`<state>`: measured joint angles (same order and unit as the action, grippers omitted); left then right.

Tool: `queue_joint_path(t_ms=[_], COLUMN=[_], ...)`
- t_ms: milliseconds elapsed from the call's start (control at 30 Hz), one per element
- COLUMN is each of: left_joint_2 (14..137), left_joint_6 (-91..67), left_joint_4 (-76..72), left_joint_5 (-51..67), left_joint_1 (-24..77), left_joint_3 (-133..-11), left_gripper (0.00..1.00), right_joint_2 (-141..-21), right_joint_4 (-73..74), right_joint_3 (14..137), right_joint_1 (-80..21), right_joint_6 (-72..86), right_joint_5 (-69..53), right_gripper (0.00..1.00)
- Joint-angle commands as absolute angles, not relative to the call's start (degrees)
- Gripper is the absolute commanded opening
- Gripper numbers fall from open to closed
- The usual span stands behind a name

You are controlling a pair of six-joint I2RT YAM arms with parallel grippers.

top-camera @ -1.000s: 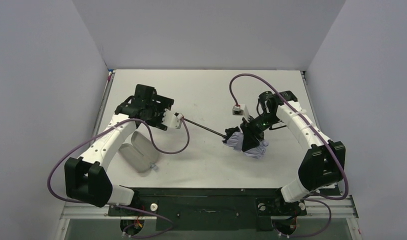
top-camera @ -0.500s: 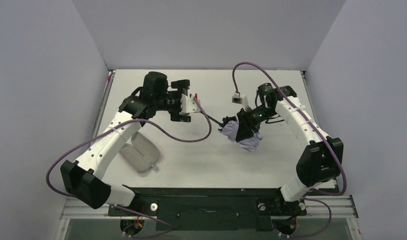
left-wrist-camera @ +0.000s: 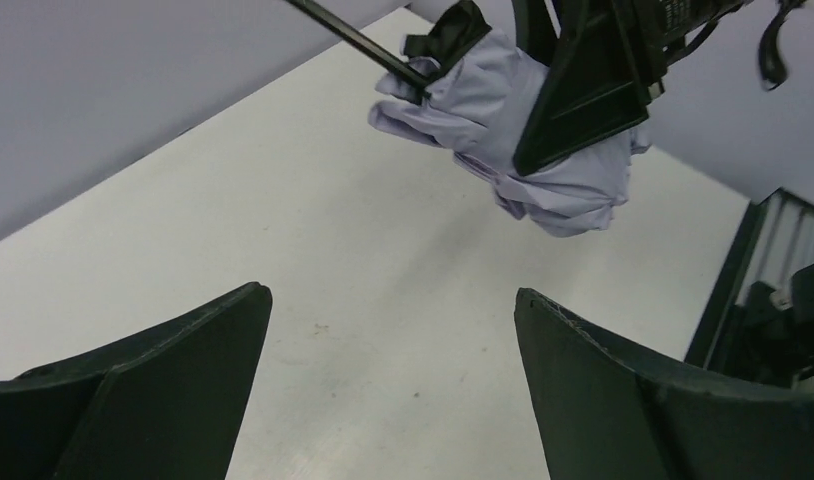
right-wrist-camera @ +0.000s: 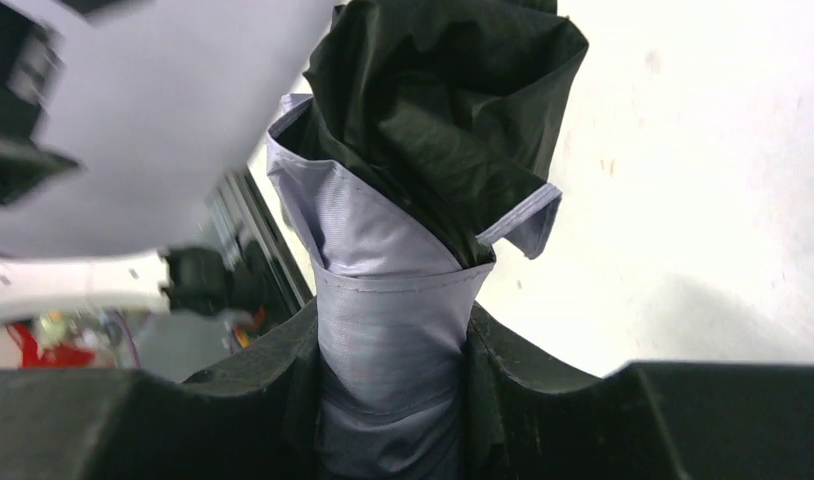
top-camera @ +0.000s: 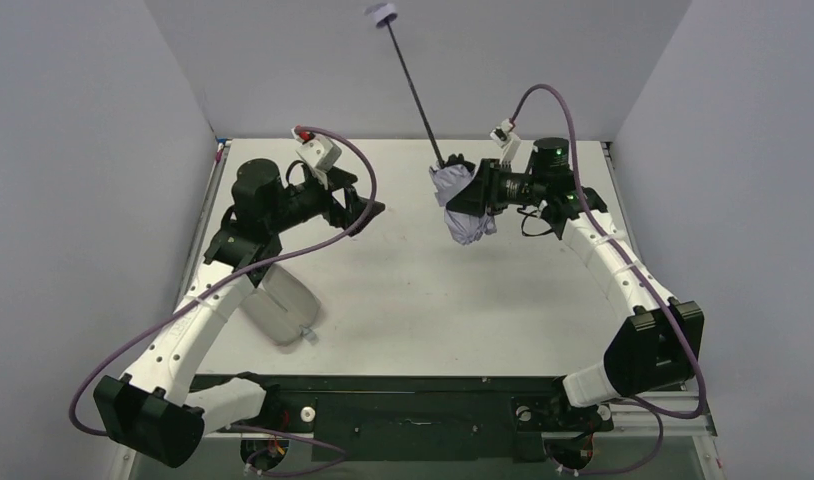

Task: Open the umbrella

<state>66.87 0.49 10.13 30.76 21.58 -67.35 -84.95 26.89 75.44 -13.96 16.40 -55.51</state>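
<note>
- lavender fabric of the umbrella (top-camera: 463,226) is being pinched as a tight bundle by the right gripper (top-camera: 480,190). the wrist view is showing the cloth squeezed between both fingers (right-wrist-camera: 283,400), with the black lining (right-wrist-camera: 443,110) spilling out above them.
- the umbrella is hanging clear of the table (top-camera: 433,320), over its far right part. it is tilting so that the thin shaft (top-camera: 413,85) is running up and to the left, and the handle (top-camera: 381,12) is sitting at the very top of the overhead view with nothing gripping it.
- judgement: this hold is anchoring the canopy end so that it can be worked by the other arm. the shaft is looking drawn out, but the canopy is not yet spreading.
- the left gripper (left-wrist-camera: 388,295) is hovering with its jaws spread wide and carrying nothing. it is pointing toward the bundle and sitting well apart from the handle.
- judgement: the next move is calling for the left gripper to take the bundled canopy fabric and work against the right arm's hold.
- risk noted: the right gripper is clamping soft cloth, which may slip, and a clamp round the folded canopy is likely hindering the ribs from fanning out.
- the sleeve pouch (top-camera: 281,308) is lying on the table beside the left arm, well apart from the umbrella.
</note>
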Motion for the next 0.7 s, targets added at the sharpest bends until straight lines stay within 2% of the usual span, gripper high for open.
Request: queue_joint_path(t_ms=[0, 233, 300, 467, 667], left_joint_2=[65.70, 70.20, 71.01, 71.82, 73.07], left_joint_6=[-22.56, -42.58, -45.72, -46.51, -46.84], left_joint_4=[-5.11, -16.27, -20.40, -24.60, -24.92], left_joint_5=[33.76, 35.44, 36.61, 38.34, 39.18], left_joint_1=[21.34, 21.40, 21.85, 23.98, 24.48], left_joint_3=[-64.21, -63.37, -62.41, -61.54, -61.04], left_gripper=[0.89, 0.71, 0.67, 0.50, 0.44], right_joint_2=[-80.31, -78.88, -78.38, -77.77, -77.18], right_joint_4=[-5.21, -6.66, -6.06, -5.27, -4.36], right_joint_3=[73.96, 73.25, 73.07, 73.06, 73.39], right_joint_1=[-13.75, -16.66, -17.75, -19.97, -22.47], right_joint_6=[39.32, 39.36, 38.28, 36.54, 35.03], right_joint_5=[-55.13, -53.34, -52.70, -51.83, -51.60], right_gripper=[0.00, 0.00, 0.00, 0.00, 0.00])
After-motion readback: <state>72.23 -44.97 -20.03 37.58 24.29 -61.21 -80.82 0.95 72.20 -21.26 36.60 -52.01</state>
